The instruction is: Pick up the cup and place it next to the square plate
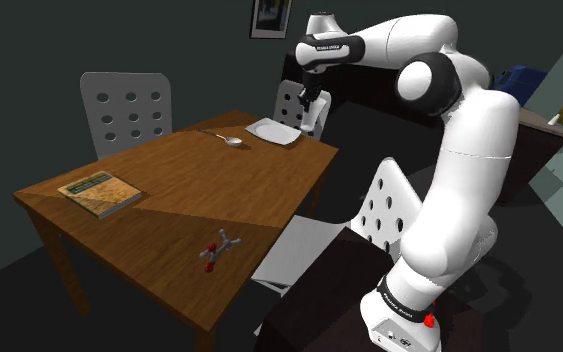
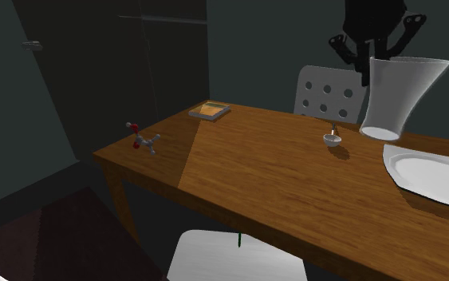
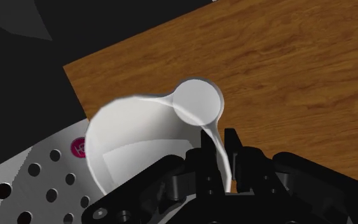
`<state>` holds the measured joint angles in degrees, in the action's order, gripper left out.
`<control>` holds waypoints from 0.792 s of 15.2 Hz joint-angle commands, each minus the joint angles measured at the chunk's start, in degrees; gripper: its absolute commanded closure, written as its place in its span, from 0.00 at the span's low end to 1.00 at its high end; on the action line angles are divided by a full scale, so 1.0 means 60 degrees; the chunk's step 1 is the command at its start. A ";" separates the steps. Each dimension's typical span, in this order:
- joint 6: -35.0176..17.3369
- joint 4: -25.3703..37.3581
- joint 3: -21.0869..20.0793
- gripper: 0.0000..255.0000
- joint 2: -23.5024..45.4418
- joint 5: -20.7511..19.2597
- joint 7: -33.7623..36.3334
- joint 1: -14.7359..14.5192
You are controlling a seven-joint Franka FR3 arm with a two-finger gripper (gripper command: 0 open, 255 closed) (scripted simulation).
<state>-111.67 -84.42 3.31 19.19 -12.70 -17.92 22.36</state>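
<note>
A white flared cup [image 2: 398,94] hangs in the air, a little tilted, above the wooden table [image 2: 278,168], just beyond the white square plate [image 2: 434,177]. My black gripper [image 2: 374,49] holds it from above. In the wrist view the gripper [image 3: 220,162] is shut on the cup's rim, with one finger inside the wall and one outside. The cup's [image 3: 139,143] open mouth faces the camera and its round base [image 3: 198,102] is visible. In the shoulder view the gripper [image 1: 312,97] hovers at the table's far corner, just beside the plate [image 1: 274,130].
A spoon [image 1: 231,139] lies beside the plate. A book [image 1: 101,192] lies at the table's left end and a small red-and-white object [image 1: 217,252] near the front edge. Perforated white chairs [image 1: 124,112] stand around the table; another chair [image 3: 31,184] is below the cup.
</note>
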 commanded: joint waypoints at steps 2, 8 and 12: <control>0.0192 0.1051 0.0139 1.00 0.0726 0.0204 -0.0640 0.0413; 0.0977 0.3892 0.0297 1.00 0.2567 0.0635 -0.1818 0.1290; 0.2538 0.8005 0.0323 1.00 0.4994 0.0967 -0.2625 0.1985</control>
<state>-99.75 -44.67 5.21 44.38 -7.48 -32.17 33.02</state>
